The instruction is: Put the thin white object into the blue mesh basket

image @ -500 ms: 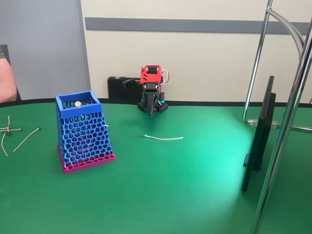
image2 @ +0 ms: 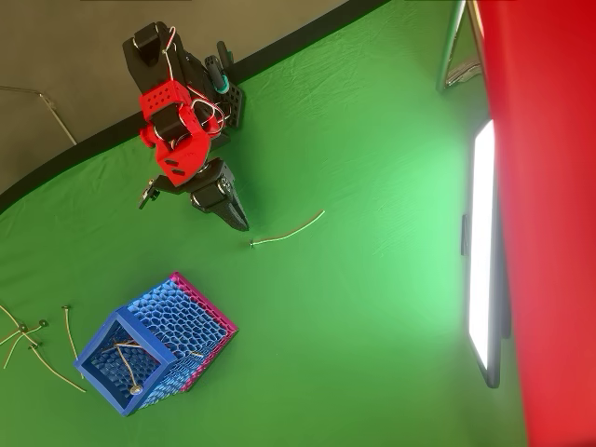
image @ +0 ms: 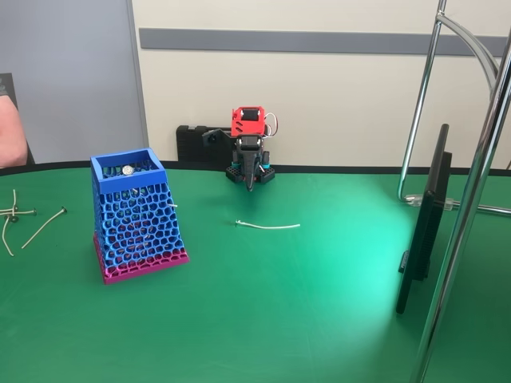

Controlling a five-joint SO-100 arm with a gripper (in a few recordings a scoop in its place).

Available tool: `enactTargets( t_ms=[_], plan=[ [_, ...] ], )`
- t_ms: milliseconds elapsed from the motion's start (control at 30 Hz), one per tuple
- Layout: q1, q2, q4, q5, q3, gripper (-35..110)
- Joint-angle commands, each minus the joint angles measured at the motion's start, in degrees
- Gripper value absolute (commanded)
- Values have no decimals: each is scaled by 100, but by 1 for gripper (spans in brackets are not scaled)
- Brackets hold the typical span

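Stick lies mid-table, free. Gripper near its end, fingers clenched, empty. Basket off left, path clear. Bent sticks at left edge.

Matt green cloth table, seemingly plastic mesh basket
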Motion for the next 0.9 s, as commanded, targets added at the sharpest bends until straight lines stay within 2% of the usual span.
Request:
enactTargets(
  t_ms=[0,567,867],
  plan=[
    [-35,44,-88,-53,44,1],
    [-35,-35,-132,-26,35,1],
    [211,-1151,-114,149,-879,1]
  ],
)
